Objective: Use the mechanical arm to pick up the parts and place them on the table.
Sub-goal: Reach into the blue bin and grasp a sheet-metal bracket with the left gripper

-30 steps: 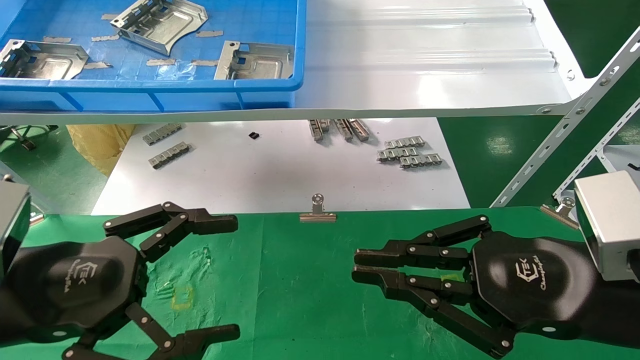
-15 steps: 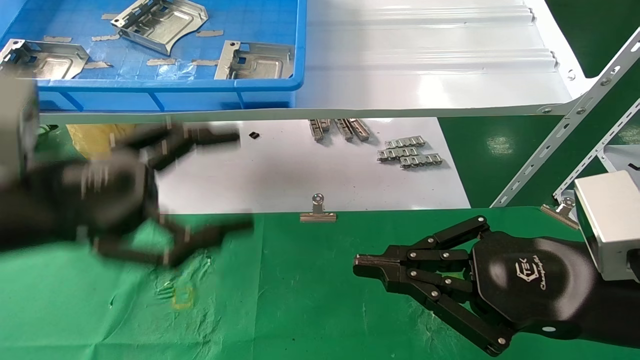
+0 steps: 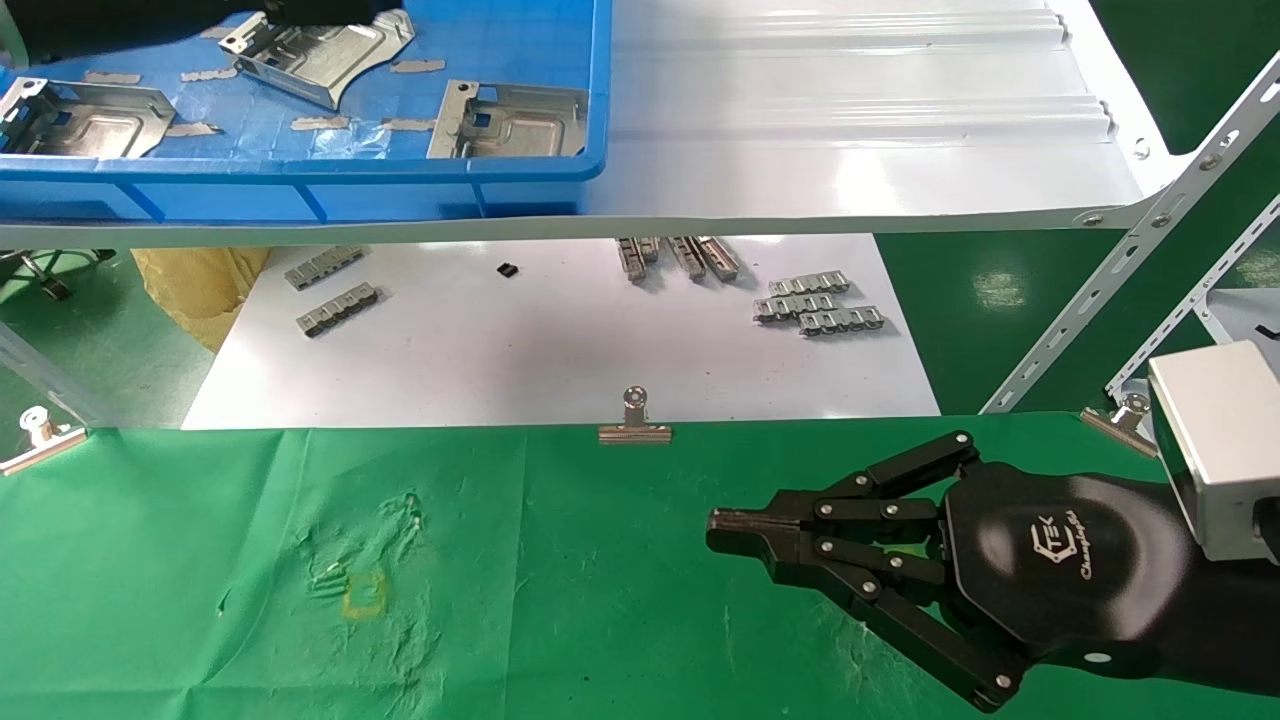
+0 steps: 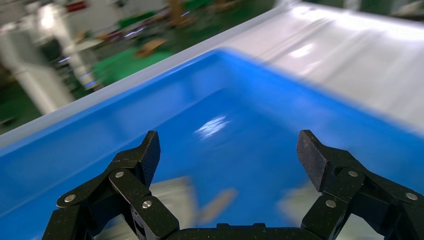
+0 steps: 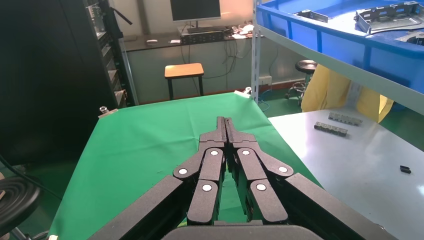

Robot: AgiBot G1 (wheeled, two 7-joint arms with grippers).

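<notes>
Three silvery stamped parts lie in the blue crate (image 3: pixel 350 190) on the upper shelf: one at the left (image 3: pixel 85 118), one at the back (image 3: pixel 320 55), one at the right (image 3: pixel 510 120). My left gripper (image 4: pixel 229 150) hangs open and empty over the crate floor, with blurred parts (image 4: pixel 170 200) below it. In the head view it is only a dark shape (image 3: pixel 300 10) at the top edge, above the back part. My right gripper (image 3: pixel 725 530) is shut and empty, high over the green table (image 3: pixel 600 600); it also shows in the right wrist view (image 5: pixel 226 122).
The white shelf board (image 3: pixel 850 130) carries the crate. A lower white board (image 3: pixel 550 350) holds grey ridged strips (image 3: pixel 820 305). Binder clips (image 3: pixel 635 420) grip the cloth's far edge. Slanted perforated struts (image 3: pixel 1100 290) stand at the right. A yellow square outline (image 3: pixel 363 595) marks the cloth.
My left arm has risen from the green table, still open, up to the blue crate. My right gripper's fingers have closed together; the right arm has stayed in place.
</notes>
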